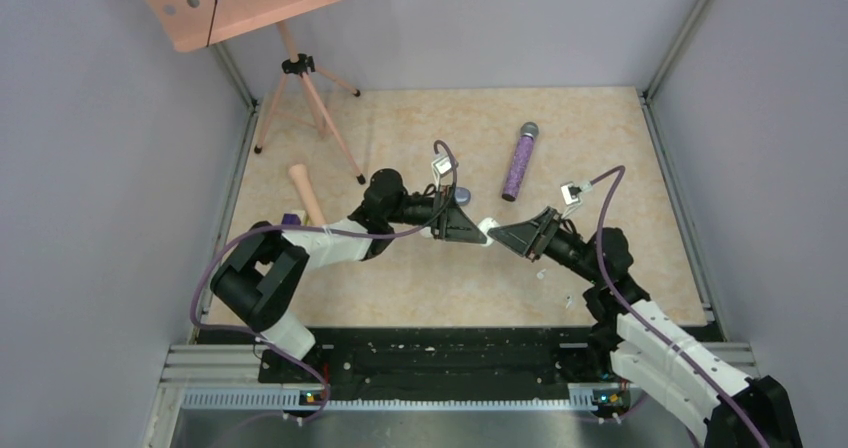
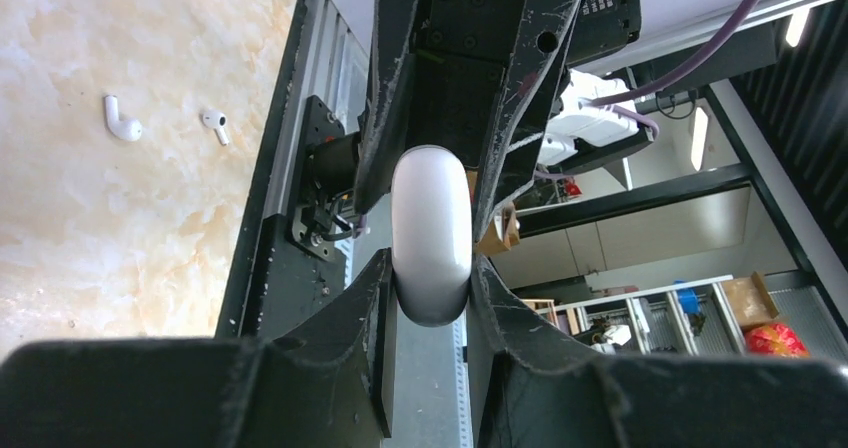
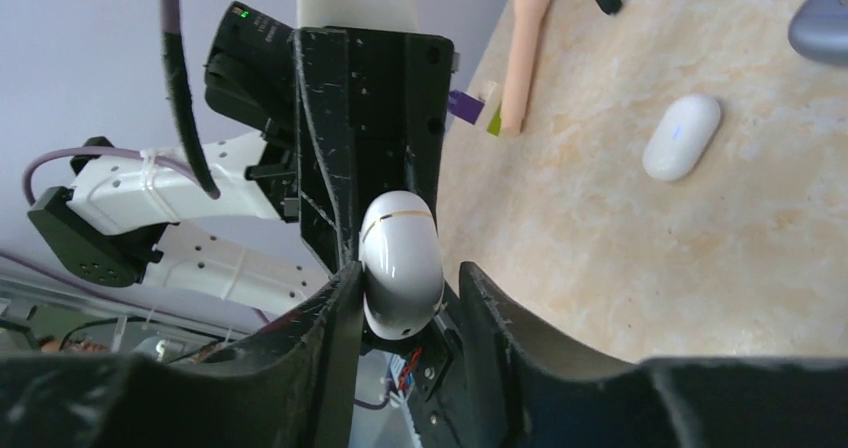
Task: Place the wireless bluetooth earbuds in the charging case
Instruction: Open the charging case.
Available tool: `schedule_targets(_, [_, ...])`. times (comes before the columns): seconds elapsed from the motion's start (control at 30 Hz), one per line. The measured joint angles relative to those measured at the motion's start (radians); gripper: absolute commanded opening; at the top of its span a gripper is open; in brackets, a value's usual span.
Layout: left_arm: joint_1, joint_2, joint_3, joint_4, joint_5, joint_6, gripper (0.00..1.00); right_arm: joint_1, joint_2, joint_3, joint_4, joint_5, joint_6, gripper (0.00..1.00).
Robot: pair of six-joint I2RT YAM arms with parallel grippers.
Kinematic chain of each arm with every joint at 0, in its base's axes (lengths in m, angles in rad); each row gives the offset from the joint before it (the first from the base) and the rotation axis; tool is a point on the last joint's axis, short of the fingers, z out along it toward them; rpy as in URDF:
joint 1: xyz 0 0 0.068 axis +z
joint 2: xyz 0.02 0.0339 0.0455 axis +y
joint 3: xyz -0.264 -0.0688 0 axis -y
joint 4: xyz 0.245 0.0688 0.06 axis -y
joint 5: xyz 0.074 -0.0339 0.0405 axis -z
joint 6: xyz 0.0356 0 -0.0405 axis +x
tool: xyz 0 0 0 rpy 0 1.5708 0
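Left claw (image 2: pixel 430 293) clamped on case (image 2: pixel 430 208), its arm stretched high over table centre. Right claw (image 3: pixel 408 290) faces it nose to nose, its arm reaching in from 4 o'clock. Its fingers are apart and straddle the same case, one touching, a sliver of gap at the other. Case lid shut along its seam; I can't see inside. Two white earbuds (image 2: pixel 122 118) lie loose on table (image 1: pixel 420 278), near 5 o'clock of the case. Spare case (image 3: pixel 681 136) lies shut on table, apart.

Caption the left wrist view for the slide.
Left gripper shut on white charging case; two white earbuds lie apart on the table.
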Motion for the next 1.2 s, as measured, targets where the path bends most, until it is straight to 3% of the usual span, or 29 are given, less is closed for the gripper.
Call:
schedule_targets(0.07, [0.0,0.005,0.0,0.023,0.003,-0.022,0.0,0.0,0.011,-0.001,0.04,-0.012,0.009,0.3])
schedule_targets(0.17, [0.004,0.005,0.0,0.042,0.01,-0.035,0.0,0.0,0.031,-0.003,0.086,-0.023,0.029,0.01])
schedule_targets(0.23, [0.007,0.005,0.001,0.057,0.018,-0.04,0.0,0.0,0.043,-0.006,0.111,-0.031,0.042,0.0])
schedule_targets(0.33, [0.014,0.005,0.005,0.049,0.027,-0.043,0.23,-0.002,0.063,-0.006,0.129,-0.039,0.057,0.0])
schedule_targets(0.43, [0.015,0.005,0.02,-0.002,0.029,-0.009,0.34,-0.002,0.063,-0.006,0.119,-0.033,0.055,0.0])
schedule_targets(0.6, [0.013,-0.006,0.05,-0.164,-0.006,0.089,0.36,-0.004,0.048,0.003,0.041,-0.012,0.027,0.0])
schedule_targets(0.8, [0.013,-0.024,0.05,-0.229,-0.032,0.119,0.36,-0.004,0.048,0.008,0.011,-0.008,0.012,0.0])
schedule_targets(1.0, [0.021,-0.035,0.05,-0.243,-0.061,0.126,0.57,-0.004,0.048,0.016,-0.026,-0.001,-0.006,0.0])
schedule_targets(1.2, [0.043,-0.068,0.05,-0.248,-0.09,0.137,0.56,-0.004,0.049,0.016,-0.065,-0.004,-0.014,0.0])
